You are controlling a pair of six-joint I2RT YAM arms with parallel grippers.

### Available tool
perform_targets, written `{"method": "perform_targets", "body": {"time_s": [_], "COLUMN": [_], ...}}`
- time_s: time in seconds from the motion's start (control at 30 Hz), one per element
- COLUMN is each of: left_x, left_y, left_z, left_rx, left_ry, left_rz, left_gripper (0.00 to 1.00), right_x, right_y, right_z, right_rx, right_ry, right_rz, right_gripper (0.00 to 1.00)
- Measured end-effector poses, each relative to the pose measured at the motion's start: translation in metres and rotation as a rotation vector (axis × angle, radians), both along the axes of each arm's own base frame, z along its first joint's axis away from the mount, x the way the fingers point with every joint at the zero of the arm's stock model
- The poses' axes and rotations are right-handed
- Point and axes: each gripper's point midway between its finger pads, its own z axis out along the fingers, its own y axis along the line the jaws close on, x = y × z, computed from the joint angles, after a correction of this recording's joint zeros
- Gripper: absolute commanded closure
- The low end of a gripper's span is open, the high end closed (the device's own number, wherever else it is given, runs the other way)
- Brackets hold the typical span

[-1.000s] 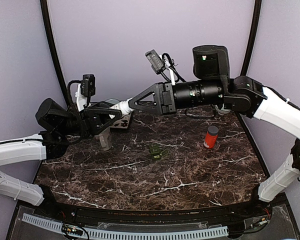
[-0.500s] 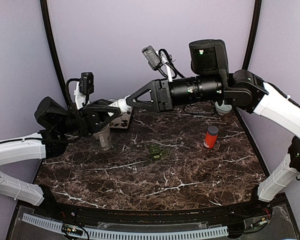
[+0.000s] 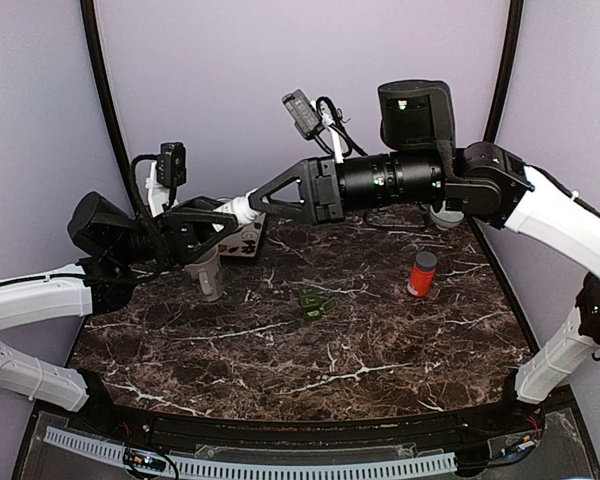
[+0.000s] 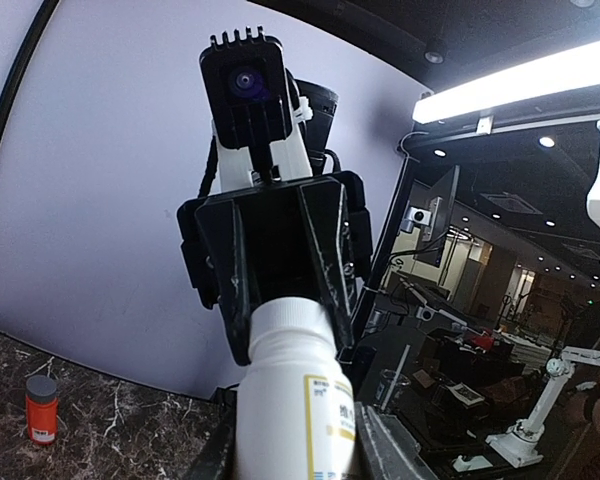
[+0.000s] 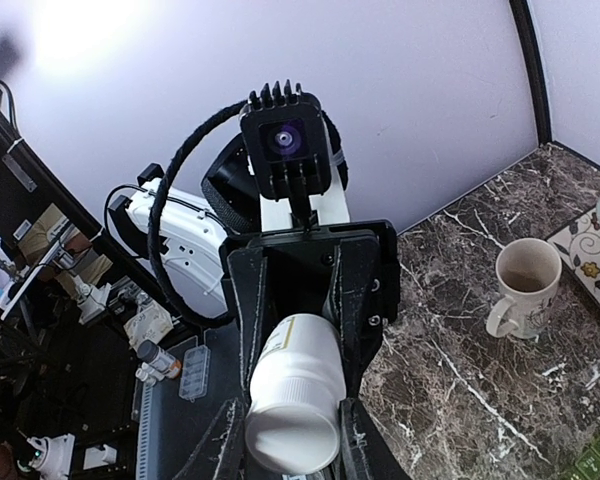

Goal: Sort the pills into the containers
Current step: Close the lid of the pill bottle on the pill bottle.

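Two claws, one white bottle in the air

I see my left claw closed on its body and my right claw closed on its cap, high and well left of the red container on the surface.

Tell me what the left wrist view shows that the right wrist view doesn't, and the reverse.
Left wrist only: the red bottle, standing on the tabletop. Right wrist only: the mug and the floral-patterned mat beside it. Both: the white bottle, gripped at opposite ends by the left end effector and the right end effector.
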Motion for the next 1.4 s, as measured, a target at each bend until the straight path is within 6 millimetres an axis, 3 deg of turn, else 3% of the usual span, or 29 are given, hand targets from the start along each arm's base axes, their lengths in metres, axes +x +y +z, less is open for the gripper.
{"method": "perform_targets", "body": {"time_s": [0.37,0.63,0.93,1.4], "left_x": [-0.002,-0.003,-0.001,0.013], "left_y": [0.003,0.005,0.003,0.003], "left_z": [0.012,0.017,0.031,0.025], "left_rx": [-0.023,-0.037,-0.025,0.061], "left_ry": [-0.033,-0.058,-0.163,-0.381], "left_rz": [-0.005,0.009,0.117,0.351], "left_gripper": [1.00,1.00,1.00,1.00], "right_x": [-0.001,-0.002,0.001,0.012], "right_y": [0.008,0.011,0.011,0.015], "right_z": [0.007,0.013,0.026,0.022], "right_rx": [0.057,0.068,0.091,0.072], "right_ry": [0.026,0.032,0.074,0.200], "right_rz": [0.013,-0.001,-0.034,-0.105], "right_gripper": [0.77,0.86,0.93,0.95]}}
